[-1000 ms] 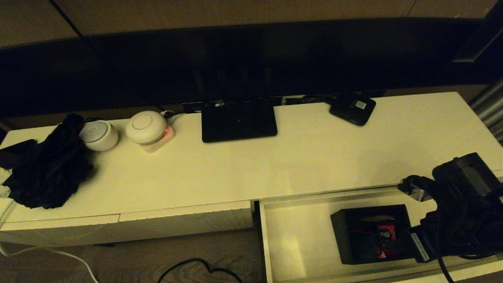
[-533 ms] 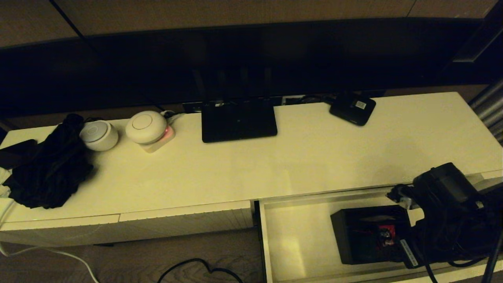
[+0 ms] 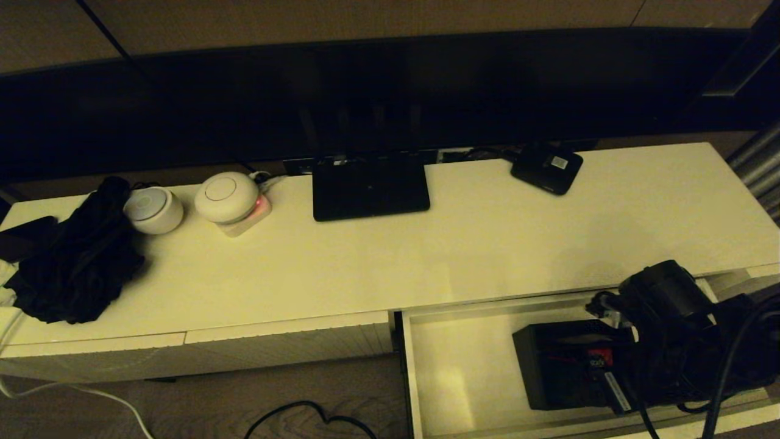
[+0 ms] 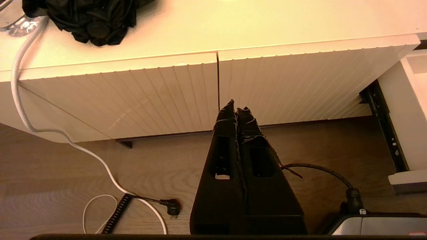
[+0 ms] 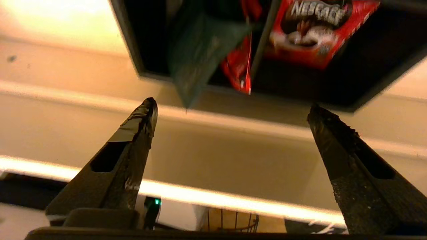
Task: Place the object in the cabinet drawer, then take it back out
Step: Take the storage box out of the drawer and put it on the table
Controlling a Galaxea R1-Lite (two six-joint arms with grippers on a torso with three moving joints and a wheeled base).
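Observation:
The black organiser box (image 3: 557,366) sits inside the open cream drawer (image 3: 463,372), toward its right half. Red packets (image 5: 308,31) show between its dividers. My right gripper (image 5: 232,106) hangs open just above the drawer, at the box's (image 5: 156,40) near right side, with both fingers spread wide and nothing between them. In the head view the right arm (image 3: 667,329) covers the box's right edge. My left gripper (image 4: 237,108) is shut and empty, parked low in front of the closed ribbed panels (image 4: 133,96).
On the cabinet top (image 3: 487,244) stand a flat black router (image 3: 370,186), a small black device with a white label (image 3: 546,167), two white round devices (image 3: 152,209) (image 3: 226,196) and a black cloth heap (image 3: 76,262). Cables (image 3: 304,414) lie on the wooden floor.
My right arm has moved left and down over the drawer, closer onto the black box. The box, the drawer and the left arm have not moved.

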